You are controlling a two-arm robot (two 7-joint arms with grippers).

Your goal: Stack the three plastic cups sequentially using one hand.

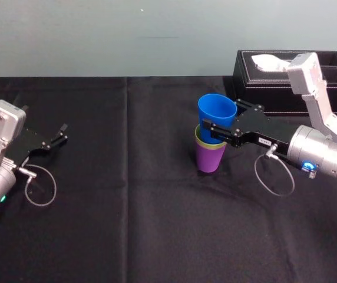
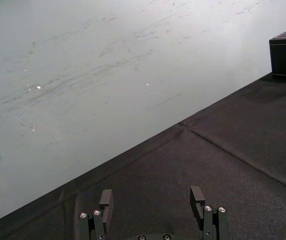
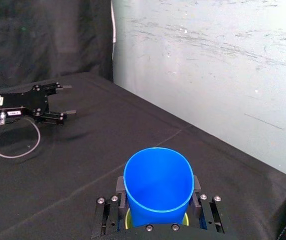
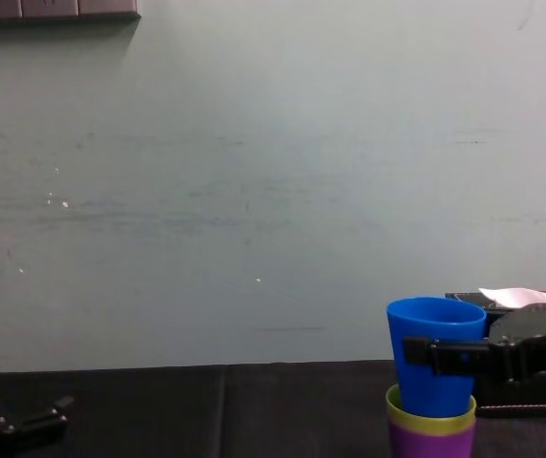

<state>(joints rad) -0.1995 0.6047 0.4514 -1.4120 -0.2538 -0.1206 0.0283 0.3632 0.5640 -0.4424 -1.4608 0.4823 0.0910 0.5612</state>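
Note:
A purple cup (image 1: 210, 159) stands upright at the table's middle right, with a lime yellow-green cup (image 1: 200, 138) nested in it. The blue cup (image 1: 217, 112) sits partly sunk into the yellow-green one, leaning slightly. My right gripper (image 1: 220, 118) reaches in from the right and is shut on the blue cup, one finger on each side of it. The right wrist view looks down into the blue cup (image 3: 158, 185) between the fingers (image 3: 120, 186). From the chest, the stack shows blue (image 4: 433, 367) over yellow-green (image 4: 430, 418) over purple (image 4: 430, 445). My left gripper (image 1: 62, 134) rests open at the far left.
A black leather tissue box (image 1: 310, 88) stands behind the right arm, near the back right of the black-clothed table (image 1: 127, 224). A pale wall runs along the table's far edge. The left gripper (image 2: 153, 200) points across bare cloth.

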